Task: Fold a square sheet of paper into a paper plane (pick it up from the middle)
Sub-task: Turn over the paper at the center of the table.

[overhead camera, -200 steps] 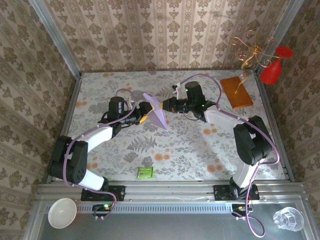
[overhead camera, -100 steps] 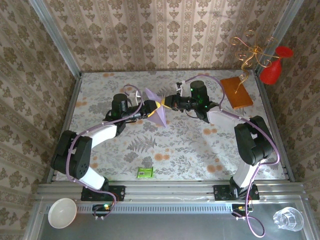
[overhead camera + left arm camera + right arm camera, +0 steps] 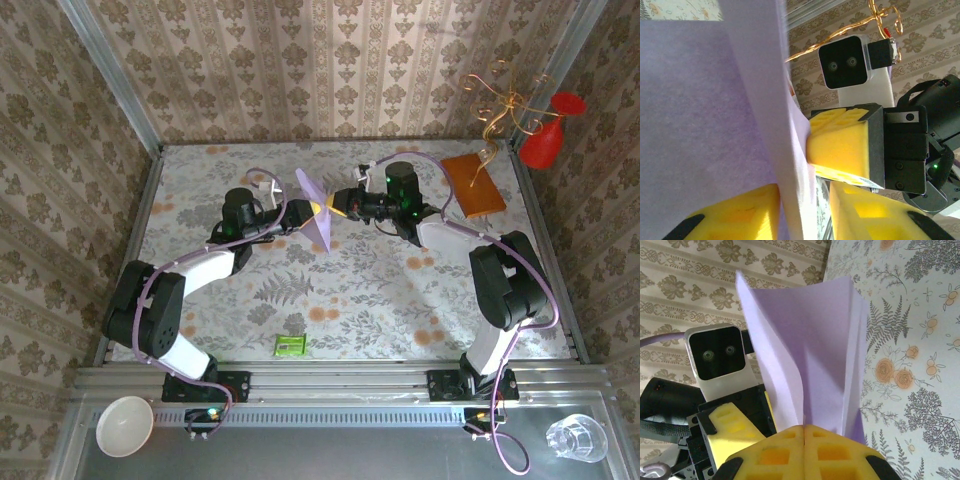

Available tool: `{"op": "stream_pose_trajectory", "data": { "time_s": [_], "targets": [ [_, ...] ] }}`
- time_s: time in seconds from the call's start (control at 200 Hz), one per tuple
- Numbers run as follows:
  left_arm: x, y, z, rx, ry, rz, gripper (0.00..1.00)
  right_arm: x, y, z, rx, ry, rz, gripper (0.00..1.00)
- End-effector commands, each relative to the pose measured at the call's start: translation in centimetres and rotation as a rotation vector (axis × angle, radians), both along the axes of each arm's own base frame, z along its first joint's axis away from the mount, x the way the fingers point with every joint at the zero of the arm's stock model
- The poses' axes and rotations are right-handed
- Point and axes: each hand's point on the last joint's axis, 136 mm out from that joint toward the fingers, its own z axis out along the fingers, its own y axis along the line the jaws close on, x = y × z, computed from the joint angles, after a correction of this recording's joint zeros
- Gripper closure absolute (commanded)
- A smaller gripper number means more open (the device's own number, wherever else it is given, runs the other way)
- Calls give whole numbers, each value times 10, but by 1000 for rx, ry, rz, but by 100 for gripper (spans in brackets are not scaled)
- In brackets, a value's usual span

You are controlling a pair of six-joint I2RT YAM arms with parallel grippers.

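The square sheet of paper (image 3: 318,222), pale lavender, is folded into a pointed, creased paper plane shape and hangs on edge above the middle of the table. My right gripper (image 3: 326,206) is shut on its lower fold; in the right wrist view its pads (image 3: 804,429) meet on the paper (image 3: 815,350). My left gripper (image 3: 300,215) comes from the left. In the left wrist view its jaws (image 3: 805,200) straddle the paper's edge (image 3: 715,100). One pad touches the paper and a gap remains at the other. The right gripper's yellow pad (image 3: 840,145) sits just beyond.
An orange-brown board (image 3: 473,184) lies at the back right beside a red vase (image 3: 545,140) with gold wire. A green packet (image 3: 290,345) lies near the front edge. A white bowl (image 3: 124,425) and a glass (image 3: 577,436) sit on the front shelf. Walls enclose the table.
My left gripper has moved right up to the paper and its jaws have narrowed around the edge. The paper has turned more upright, and the right gripper shifted slightly back-right with it.
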Motion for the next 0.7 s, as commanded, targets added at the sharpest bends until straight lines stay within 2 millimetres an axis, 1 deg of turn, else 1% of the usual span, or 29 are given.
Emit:
{"op": "stream_pose_trajectory", "data": {
  "time_s": [0.0, 0.075, 0.16, 0.24, 0.315, 0.44, 0.505, 0.55, 0.645, 0.66, 0.695],
  "targets": [
    [-3, -2, 6, -4, -50, -12, 71, -5, 2, 8, 31, -18, 31, 91],
    [-2, -2, 3, 3, -42, -11, 74, -5, 2, 7, 33, -14, 33, 88],
    [-1, -2, 2, 11, -35, -9, 78, -5, 1, 8, 34, -13, 31, 83],
    [0, -1, 2, 16, -33, -1, 82, -6, 0, 9, 33, -15, 28, 76],
    [2, 1, 0, 24, -26, 10, 84, -4, -6, 8, 21, -14, 5, 67],
    [5, 8, -5, 58, -3, 39, 87, 0, -29, -1, -50, -17, -70, 55],
    [5, 14, -9, 97, 9, 55, 88, 2, -44, -3, -100, -32, -115, 52],
    [7, 21, -11, 133, 13, 71, 88, 1, -55, -9, -146, -31, -146, 50],
    [6, 36, -21, 263, 38, 101, 88, -1, -78, -17, -246, -37, -211, 47],
    [5, 37, -20, 283, 33, 99, 88, -2, -82, -18, -263, -39, -220, 47],
    [5, 45, -25, 362, 37, 120, 88, -4, -89, -20, -302, -48, -241, 46]
  ]
}}
